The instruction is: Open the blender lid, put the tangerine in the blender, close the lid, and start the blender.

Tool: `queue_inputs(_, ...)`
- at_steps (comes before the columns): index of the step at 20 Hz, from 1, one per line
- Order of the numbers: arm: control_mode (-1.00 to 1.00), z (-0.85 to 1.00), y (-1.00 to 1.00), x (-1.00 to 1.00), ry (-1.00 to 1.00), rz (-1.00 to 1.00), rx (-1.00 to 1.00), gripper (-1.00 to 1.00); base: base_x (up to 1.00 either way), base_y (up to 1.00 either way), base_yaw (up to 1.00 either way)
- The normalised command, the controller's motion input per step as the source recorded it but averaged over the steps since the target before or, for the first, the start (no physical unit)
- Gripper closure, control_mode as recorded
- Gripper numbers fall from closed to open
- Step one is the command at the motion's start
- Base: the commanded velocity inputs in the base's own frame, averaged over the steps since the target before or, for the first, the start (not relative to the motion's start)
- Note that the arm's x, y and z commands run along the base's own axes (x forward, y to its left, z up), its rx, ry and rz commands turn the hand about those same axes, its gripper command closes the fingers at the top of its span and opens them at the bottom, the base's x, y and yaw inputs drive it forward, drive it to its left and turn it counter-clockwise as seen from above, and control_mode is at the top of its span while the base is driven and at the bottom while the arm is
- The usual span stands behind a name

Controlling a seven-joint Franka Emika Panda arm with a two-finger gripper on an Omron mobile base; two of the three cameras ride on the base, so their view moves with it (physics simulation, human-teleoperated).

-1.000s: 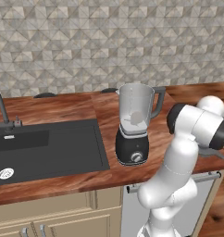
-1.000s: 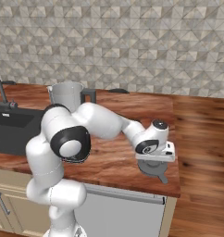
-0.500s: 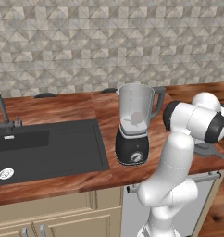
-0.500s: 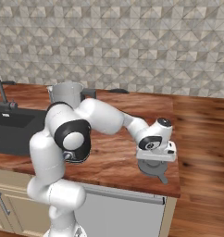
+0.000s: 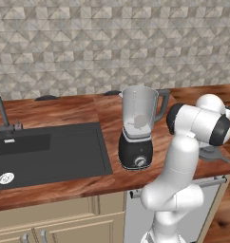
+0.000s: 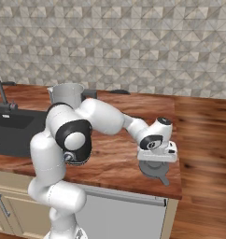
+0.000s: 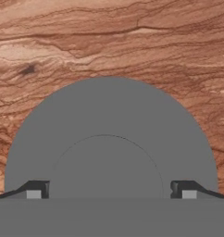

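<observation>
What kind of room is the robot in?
A kitchen, by the look of it: a wooden counter with a black sink and faucet, and a blender standing beside the sink.

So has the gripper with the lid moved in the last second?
Yes. In the right base view the gripper has risen and tilted slightly, while the blender lid has stayed on the wood near the front edge.
</observation>
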Motion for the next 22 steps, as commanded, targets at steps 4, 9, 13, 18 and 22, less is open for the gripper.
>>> queue_inputs(4, -1.00, -0.39, 0.18, -0.06, 0.00, 0.00, 0.00, 1.00, 0.00, 0.00, 0.00)
queue_inputs(9, -1.00, -0.29, 0.02, -0.21, 0.00, 0.04, 0.00, 1.00, 0.00, 0.00, 0.00)
queue_inputs(13, -1.00, -0.34, 0.14, -0.24, -0.03, 0.01, 0.00, 1.00, 0.00, 0.00, 0.00)
queue_inputs(18, -1.00, -0.34, 0.22, -0.16, -0.02, 0.00, 0.00, 1.00, 0.00, 0.00, 0.00)
queue_inputs(22, -1.00, -0.10, 0.15, -0.09, 0.00, 0.00, 0.00, 1.00, 0.00, 0.00, 0.00)
